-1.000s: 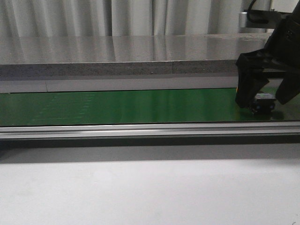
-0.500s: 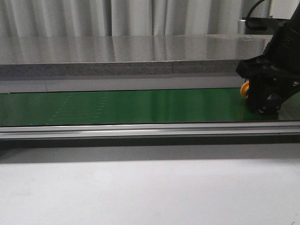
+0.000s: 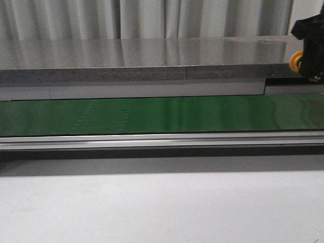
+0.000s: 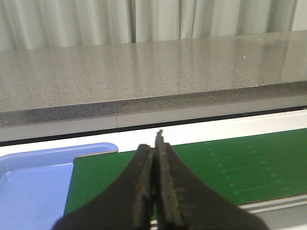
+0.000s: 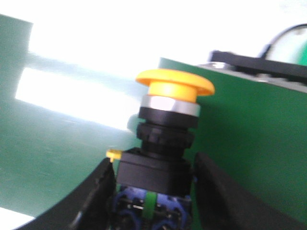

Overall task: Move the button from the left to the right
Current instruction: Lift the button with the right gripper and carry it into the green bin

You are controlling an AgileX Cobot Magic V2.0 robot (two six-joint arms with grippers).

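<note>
My right gripper [image 5: 152, 189] is shut on the button [image 5: 163, 143], its black fingers pressed on both sides of the black switch body. The yellow-orange mushroom cap points away from the wrist. In the front view the right gripper [image 3: 310, 53] is at the far right edge, lifted above the green belt [image 3: 152, 114], and only the orange cap of the button [image 3: 295, 62] shows beside the black fingers. My left gripper [image 4: 155, 158] is shut and empty, out of the front view, above the left end of the belt [image 4: 240, 167].
A blue tray [image 4: 33, 187] lies beside the belt's left end. A grey stone ledge [image 3: 126, 61] runs behind the belt, with curtains behind it. An aluminium rail [image 3: 152, 140] borders the belt's front; a white table surface [image 3: 152, 207] lies in front.
My right gripper closed on the button on the belt, then rose and shifted right with it. It is now well above the belt at the frame's edge.
</note>
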